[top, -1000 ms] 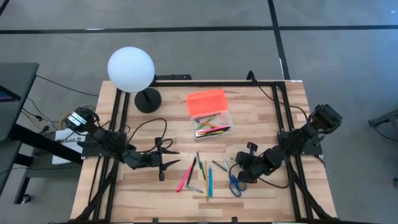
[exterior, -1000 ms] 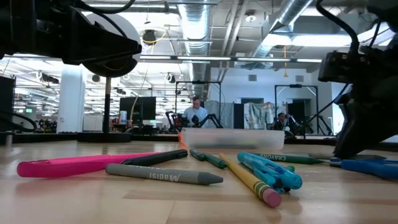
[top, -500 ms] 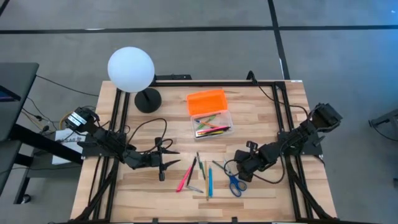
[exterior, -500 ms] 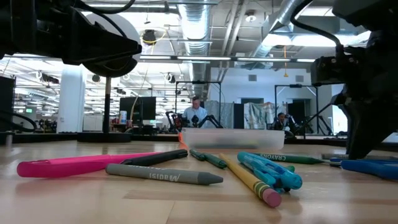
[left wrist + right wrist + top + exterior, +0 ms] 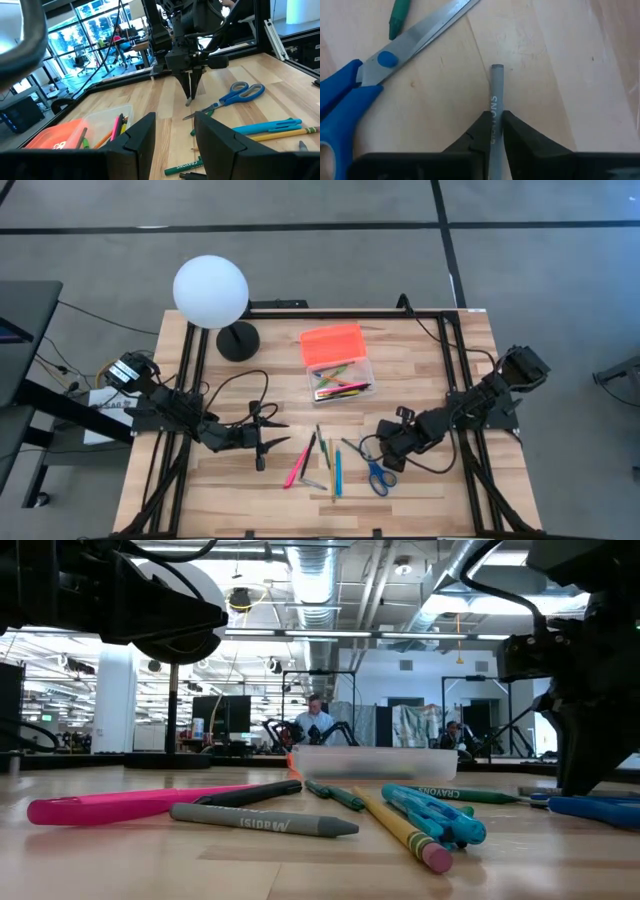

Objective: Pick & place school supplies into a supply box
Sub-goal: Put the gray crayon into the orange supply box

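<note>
While our right claw sits low over the desk just beside the blue-handled scissors, its fingers are nearly together on a grey crayon, which sticks out between the tips and lies along the wood. In the right wrist view we see the scissor blade close by, apart from the crayon, and the tip of a green crayon beyond it. From the left wrist view that same claw points straight down at the desk, with the scissors just next to it.

Our left claw waits over the left part of the desk, well apart from the supplies, with its fingers standing moderately apart and nothing between them.

The supply box stands toward the far middle of the desk, open, with several coloured pens and pencils inside; its orange lid lies at the box's far end, touching it. Near the front middle we find the loose school supplies: a pink marker, a yellow pencil, a blue pen, a dark pen, and green crayons, some crossing one another. In the low view another grey crayon lies in front of the pink marker.

A white globe lamp on a black base stands at the far left. We see a person in the room beyond the desk.
</note>
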Tool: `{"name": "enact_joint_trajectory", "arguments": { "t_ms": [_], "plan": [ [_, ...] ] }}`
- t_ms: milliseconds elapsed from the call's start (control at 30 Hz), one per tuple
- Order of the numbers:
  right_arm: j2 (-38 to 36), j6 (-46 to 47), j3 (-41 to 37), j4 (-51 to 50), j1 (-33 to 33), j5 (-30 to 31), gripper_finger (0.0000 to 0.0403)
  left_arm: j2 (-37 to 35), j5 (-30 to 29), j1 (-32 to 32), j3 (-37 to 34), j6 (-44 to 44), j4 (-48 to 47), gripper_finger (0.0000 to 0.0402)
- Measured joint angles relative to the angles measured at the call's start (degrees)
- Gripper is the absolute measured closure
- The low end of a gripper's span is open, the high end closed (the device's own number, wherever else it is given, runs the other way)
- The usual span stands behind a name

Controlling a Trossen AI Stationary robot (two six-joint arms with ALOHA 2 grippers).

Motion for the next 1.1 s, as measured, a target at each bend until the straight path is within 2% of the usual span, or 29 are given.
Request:
{"name": "enact_joint_trajectory", "arguments": {
  "t_ms": [233,433,667,1100],
  "plan": [
    [0.00,-0.01,0.00,0.04,-1.16,-1.44,0.0349,0.00,0.01,0.00,0.00,0.00,0.00,0.0271],
    [-0.07,-1.87,0.09,-0.06,-1.77,-2.57,0.0392,0.02,0.01,0.00,0.00,0.00,0.01,0.0271],
    [-0.07,-4.33,0.09,-0.12,-1.72,-2.32,0.0392,0.02,0.01,0.00,0.00,0.00,0.00,0.0271],
    [0.13,-13.56,0.32,0.71,0.87,7.20,0.0399,0.02,-0.04,0.00,0.02,-0.01,-1.25,0.0271]
  ]
}}
